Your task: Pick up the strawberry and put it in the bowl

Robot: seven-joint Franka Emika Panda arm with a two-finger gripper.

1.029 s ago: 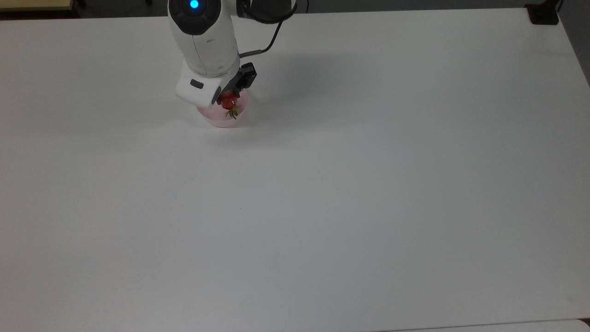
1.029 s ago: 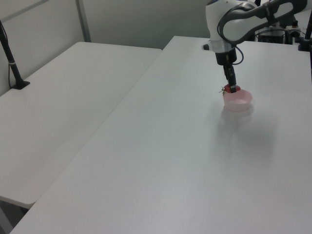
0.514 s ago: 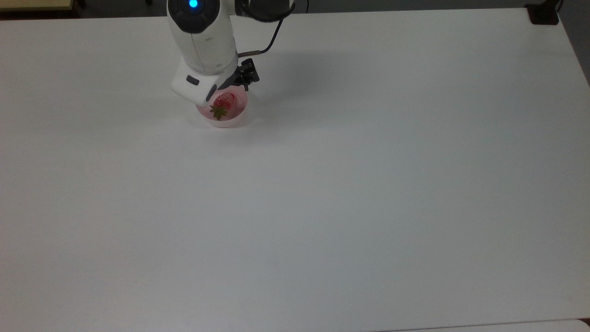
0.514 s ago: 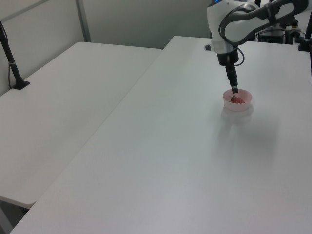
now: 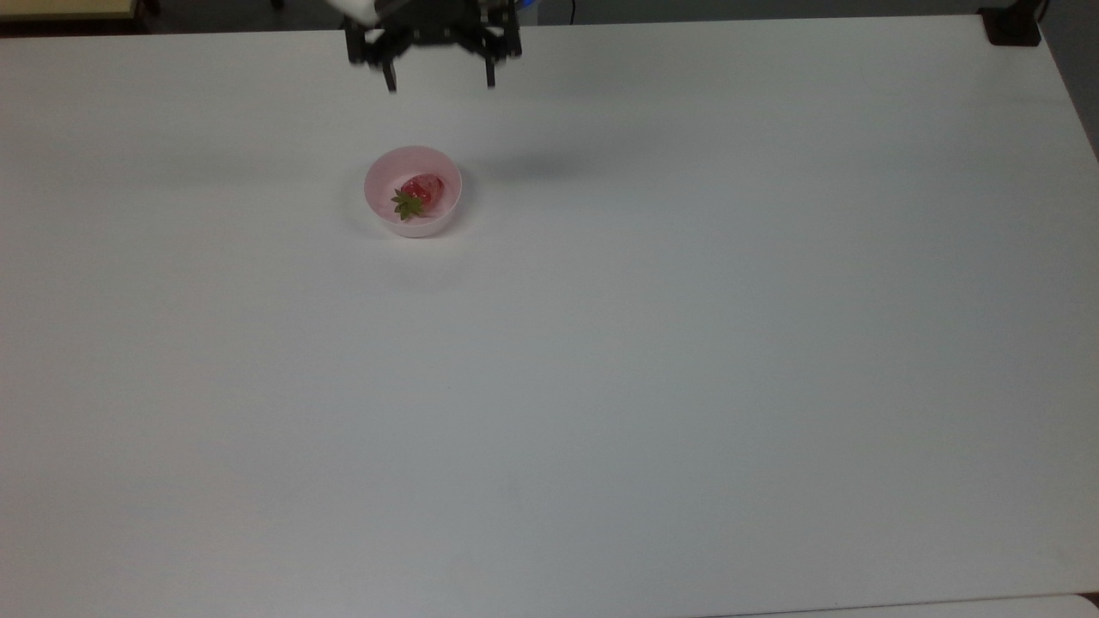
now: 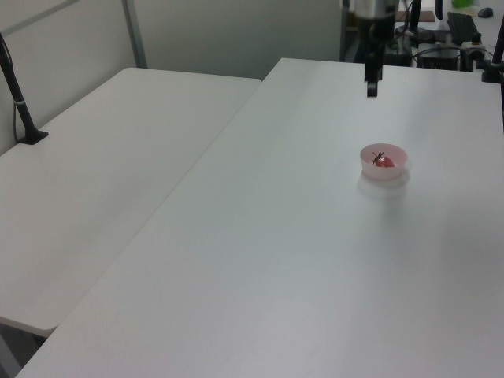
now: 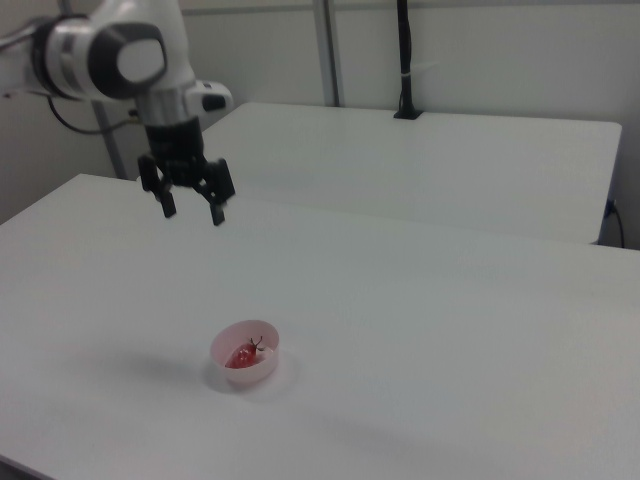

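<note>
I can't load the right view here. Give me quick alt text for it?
A red strawberry lies inside a small pink bowl on a white table. The robot's claw hangs open and empty, well above the table, toward the right view's upper left. A second white table stands behind.

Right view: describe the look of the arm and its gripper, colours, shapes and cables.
The arm is glossy white with rounded, bulbous joints and a dark grey cap on the joint's end. A black cable loops at the right view's left side of it. The gripper is black, with two slim straight fingers under a blocky black body.
</note>
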